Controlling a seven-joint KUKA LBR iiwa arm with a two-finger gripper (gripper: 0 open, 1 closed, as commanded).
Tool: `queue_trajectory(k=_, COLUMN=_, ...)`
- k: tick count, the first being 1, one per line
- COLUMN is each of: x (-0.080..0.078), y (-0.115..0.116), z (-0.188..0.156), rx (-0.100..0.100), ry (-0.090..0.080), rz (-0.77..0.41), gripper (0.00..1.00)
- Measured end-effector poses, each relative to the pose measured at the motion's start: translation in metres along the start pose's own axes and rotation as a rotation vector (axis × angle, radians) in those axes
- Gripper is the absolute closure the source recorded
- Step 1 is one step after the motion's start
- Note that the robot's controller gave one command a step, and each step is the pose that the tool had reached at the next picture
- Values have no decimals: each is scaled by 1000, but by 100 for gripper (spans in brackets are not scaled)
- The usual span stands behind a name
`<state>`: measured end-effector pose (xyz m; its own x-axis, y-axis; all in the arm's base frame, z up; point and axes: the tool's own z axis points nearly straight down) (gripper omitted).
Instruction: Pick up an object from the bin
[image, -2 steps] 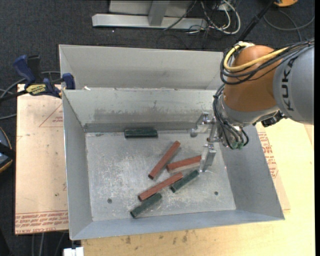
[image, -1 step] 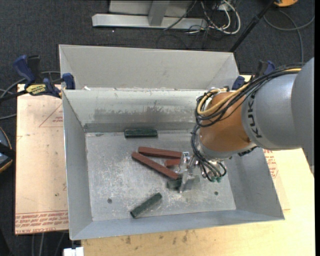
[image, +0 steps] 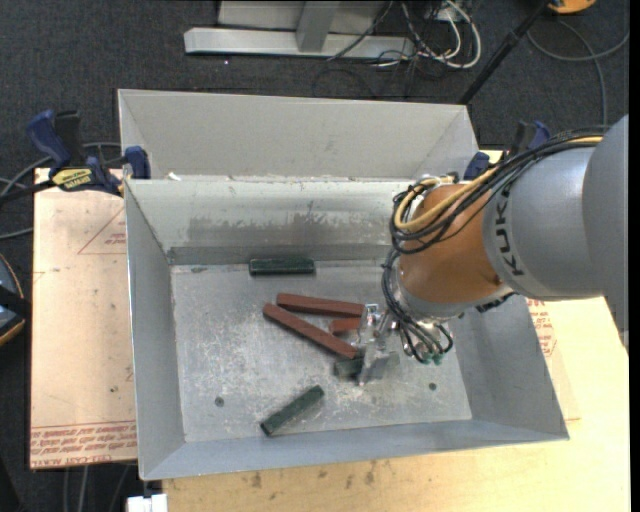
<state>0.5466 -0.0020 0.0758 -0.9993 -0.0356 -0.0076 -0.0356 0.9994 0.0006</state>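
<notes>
My gripper (image: 366, 352) is low in the bin, right of its middle, with its fingertips at the right ends of two reddish-brown bars. The nearer brown bar (image: 308, 331) runs diagonally from the bin's middle down to the fingers. A second brown bar (image: 318, 304) lies just behind it, nearly level. A small dark piece (image: 349, 369) sits right under the fingertips. Whether anything is clamped between the fingers is hidden by the gripper body.
A dark green bar (image: 292, 410) lies near the bin's front wall, left of the gripper. Another dark green bar (image: 281, 266) rests against the back wall. The arm with its orange cover and cables hangs over the bin's right side.
</notes>
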Motion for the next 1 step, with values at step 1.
queue_trajectory(k=1, x=-3, y=3, z=-138, rx=0, ry=5, rz=-83, gripper=100)
